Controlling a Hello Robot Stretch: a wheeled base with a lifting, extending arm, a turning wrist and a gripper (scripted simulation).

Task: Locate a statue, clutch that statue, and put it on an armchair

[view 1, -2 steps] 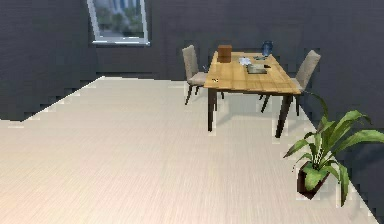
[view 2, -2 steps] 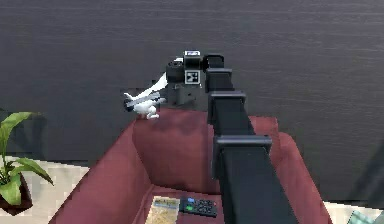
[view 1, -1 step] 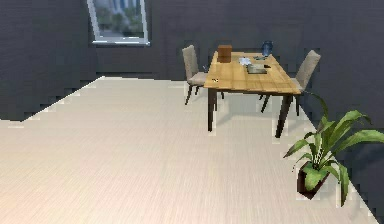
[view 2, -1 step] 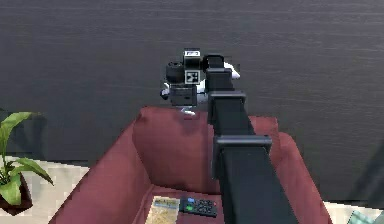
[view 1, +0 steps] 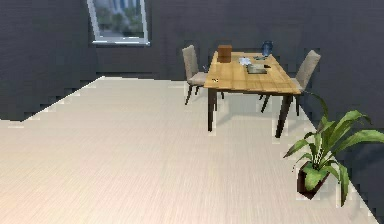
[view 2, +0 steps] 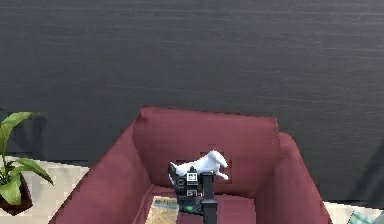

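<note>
Maroon armchair (view 2: 262,150) with a white statue (view 2: 211,162) at the gripper (view 2: 183,171); held or set down, cannot tell; placement looks nearly done.

Maroon armchair (view 2: 205,135), white statue (view 2: 209,164), dark grey wall (view 2: 200,55), cream floor (view 1: 130,150), brown wooden table (view 1: 252,76), green plant (view 1: 327,148).

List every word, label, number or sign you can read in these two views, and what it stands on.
None can be read.
White squares on the arm: black marks, no letters.
Flat things on the dining table: too small to tell whether they bear print.
</note>
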